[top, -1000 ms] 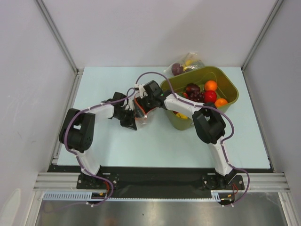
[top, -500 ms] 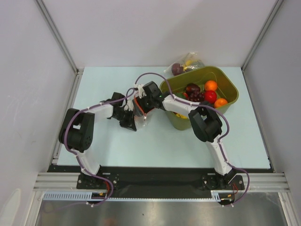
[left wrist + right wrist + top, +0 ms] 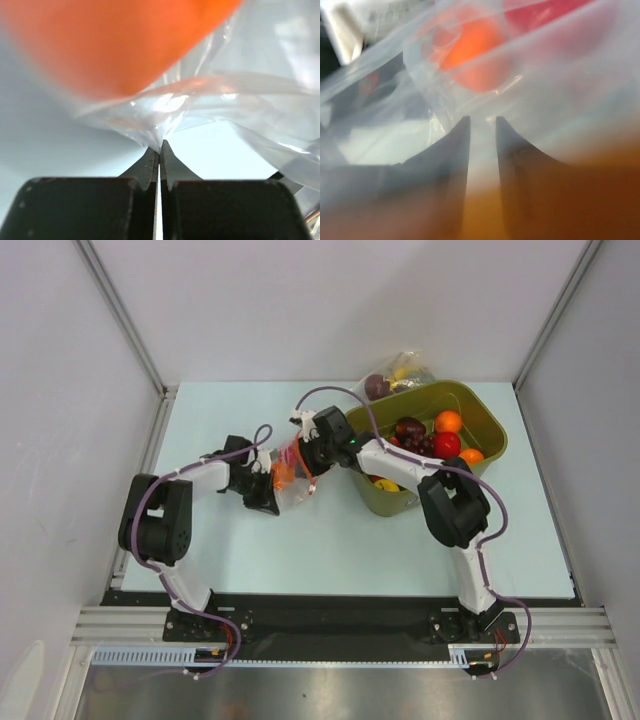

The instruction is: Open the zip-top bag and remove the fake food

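Observation:
The zip-top bag [image 3: 294, 480] hangs crinkled between my two grippers, left of the bin. An orange fruit [image 3: 283, 475] sits inside it, large and blurred in the left wrist view [image 3: 115, 40]. My left gripper [image 3: 272, 488] is shut on a pinch of the bag's clear film [image 3: 160, 142]. My right gripper [image 3: 302, 460] is at the bag's upper right side. In the right wrist view its jaws [image 3: 482, 120] stand a narrow gap apart, veiled by bag film, with the orange fruit [image 3: 475, 45] and a pinkish-red fruit just beyond.
An olive-green bin [image 3: 482, 412] stands right of the grippers. It holds a red apple [image 3: 447, 444], an orange [image 3: 449, 421], a maroon fruit [image 3: 409, 427] and grapes [image 3: 420, 447]. Another clear bag of fruit shapes [image 3: 400, 373] lies behind the bin.
The right jaws have narrowed from wide to a small gap. The bag now stands up between the grippers with the orange fruit showing. The left gripper shifted slightly left.

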{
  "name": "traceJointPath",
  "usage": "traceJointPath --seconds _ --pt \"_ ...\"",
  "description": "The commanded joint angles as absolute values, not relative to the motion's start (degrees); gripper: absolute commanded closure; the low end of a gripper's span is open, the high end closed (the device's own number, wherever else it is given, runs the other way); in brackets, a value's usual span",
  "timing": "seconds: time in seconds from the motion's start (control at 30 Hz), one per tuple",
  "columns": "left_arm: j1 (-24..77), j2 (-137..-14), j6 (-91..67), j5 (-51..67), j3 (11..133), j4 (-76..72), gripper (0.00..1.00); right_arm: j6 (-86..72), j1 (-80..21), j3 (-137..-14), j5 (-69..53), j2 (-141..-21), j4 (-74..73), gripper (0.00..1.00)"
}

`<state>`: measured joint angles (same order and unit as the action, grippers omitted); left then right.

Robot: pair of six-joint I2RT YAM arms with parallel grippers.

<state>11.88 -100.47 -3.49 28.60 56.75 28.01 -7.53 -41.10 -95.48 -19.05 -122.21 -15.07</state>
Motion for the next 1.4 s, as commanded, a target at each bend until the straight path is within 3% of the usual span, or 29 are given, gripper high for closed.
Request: traceJointPath --seconds 0.0,0.33,0.6,0.63,0.73,0.77,0.8,1.03,1.37 --pt "8.53 -97.38 -2.55 27.77 55.99 27.07 1.00 -8.44 -39.99 -93.52 -17.93 -114.18 -13.44 0.68" --pt "7.29 -95.36 -2.20 37.60 55.02 26.02 1.00 -8.35 -39.73 -94.39 -17.58 -114.17 -14.59 0.62" --pt "9.14 -92.29 -1.40 38.41 53.79 26.37 1.00 -8.79 -39.11 -95.01 -18.19 -116.72 -14.59 0.53" --pt "9.05 -91.15 -1.49 37.89 53.62 26.54 0.98 -8.79 -39.11 -94.92 -18.02 -116.81 -14.68 0.53" --pt "9.05 -88.69 -1.41 34.99 54.49 28.47 0.57 -8.88 -39.02 -94.75 -18.11 -117.07 -15.29 0.52" --pt "9.05 -88.07 -1.58 34.28 54.84 28.91 0.37 -8.70 -39.02 -94.49 -18.19 -116.98 -15.38 0.53" --pt "8.97 -87.46 -1.58 32.80 55.19 30.05 0.24 -8.70 -39.02 -94.31 -18.19 -116.72 -15.55 0.53" --pt "4.58 -82.53 -5.88 27.34 56.60 28.31 0.15 -8.44 -38.58 -93.16 -18.28 -115.75 -16.00 0.52" --pt "3.34 -92.19 -14.76 29.62 61.26 15.65 0.18 -7.38 -38.32 -94.04 -19.69 -116.37 -17.14 0.51"
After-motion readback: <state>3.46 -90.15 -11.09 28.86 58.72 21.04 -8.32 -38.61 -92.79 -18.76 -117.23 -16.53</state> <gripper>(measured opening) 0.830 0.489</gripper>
